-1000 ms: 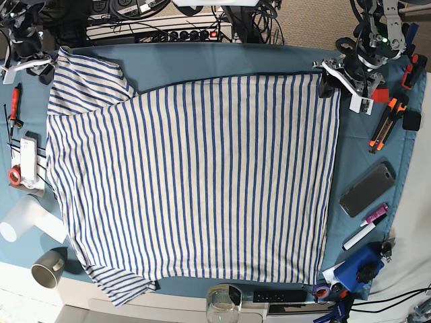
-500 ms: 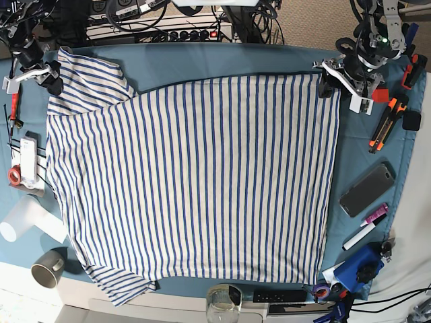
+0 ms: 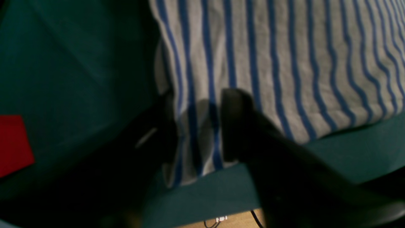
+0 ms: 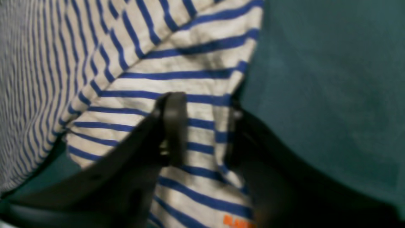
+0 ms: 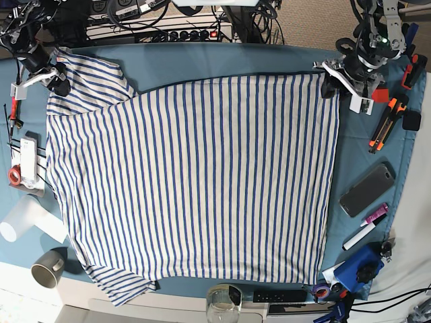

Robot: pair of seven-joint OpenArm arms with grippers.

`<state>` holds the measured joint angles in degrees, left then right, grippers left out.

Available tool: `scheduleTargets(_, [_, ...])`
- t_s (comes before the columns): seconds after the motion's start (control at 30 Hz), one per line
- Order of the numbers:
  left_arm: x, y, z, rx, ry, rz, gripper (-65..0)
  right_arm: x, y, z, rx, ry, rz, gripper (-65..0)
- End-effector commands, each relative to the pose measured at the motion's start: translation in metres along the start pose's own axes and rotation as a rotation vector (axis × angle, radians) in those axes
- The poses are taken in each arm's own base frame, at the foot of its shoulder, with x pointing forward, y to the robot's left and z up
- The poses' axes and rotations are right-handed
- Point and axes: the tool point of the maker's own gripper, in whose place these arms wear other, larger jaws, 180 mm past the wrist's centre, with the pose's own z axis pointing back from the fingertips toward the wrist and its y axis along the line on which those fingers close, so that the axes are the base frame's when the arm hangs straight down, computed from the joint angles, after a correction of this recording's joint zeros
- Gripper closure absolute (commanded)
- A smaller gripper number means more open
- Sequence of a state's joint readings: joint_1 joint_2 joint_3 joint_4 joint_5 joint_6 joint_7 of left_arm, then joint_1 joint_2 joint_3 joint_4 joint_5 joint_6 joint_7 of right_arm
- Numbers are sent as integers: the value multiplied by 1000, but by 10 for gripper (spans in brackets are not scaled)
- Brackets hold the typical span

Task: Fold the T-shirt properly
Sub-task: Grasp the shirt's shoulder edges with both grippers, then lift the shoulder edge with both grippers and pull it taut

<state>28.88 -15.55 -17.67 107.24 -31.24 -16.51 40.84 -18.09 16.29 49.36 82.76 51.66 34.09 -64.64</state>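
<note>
Striped white-and-blue cloth covers most of the teal tabletop [image 5: 222, 57]: the T-shirt [image 5: 195, 182] lies spread flat, one sleeve at the far corner beside the right arm and another at the near edge. The left gripper [image 3: 197, 136] sits at the shirt's far hem corner, and its wrist view shows a fold of striped cloth standing between the two dark fingers [image 3: 235, 126], which straddle it closely; whether they pinch it tight I cannot tell. The right gripper [image 4: 202, 129] is at the edge of the far sleeve, its fingers [image 4: 172, 126] likewise set on either side of a strip of sleeve cloth, firmness of the grip unclear. Beside the shirt lie a phone [image 5: 367, 189] and markers [image 5: 366, 227] near the left arm, and a mug [image 5: 48, 268] at the near corner by the right arm.
</note>
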Motion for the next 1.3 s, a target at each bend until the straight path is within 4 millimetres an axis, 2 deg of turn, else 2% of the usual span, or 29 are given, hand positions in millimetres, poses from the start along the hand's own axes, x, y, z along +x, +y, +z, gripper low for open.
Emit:
scheduleTargets(0.0, [-11, -4, 1, -12, 48, -5, -109, -15, -9, 2, -45, 83, 17, -133])
scheduleTargets(0.1, [-11, -4, 1, -12, 49, -5, -5, -15, -11, 3, -52, 88, 20, -51])
scheduleTargets(0.2, [-11, -4, 1, -13, 49, -5, 0, -15, -10, 3, -52, 86, 21, 0])
scheduleTargets(0.5, [-10, -8, 5, -17, 73, -26, 0, -7, -10, 6, -56, 81, 56, 0])
scheduleTargets(0.8, [-8, -13, 18, -1, 83, -76, 0, 32, 30, 28, -32, 12, 266, 0])
scheduleTargets(0.93, [3, 2, 32, 51, 47, -78, 0, 55, 44, 42, -56, -52, 346, 0])
scheduleTargets(1.1, [18, 22, 45, 91, -14, -21, 0, 71, 35, 63, -122, -111, 358, 0])
scheduleTargets(1.27, [20, 20, 50, 52, -22, -22, 0, 79, 23, 81, -152, -158, 312, 0])
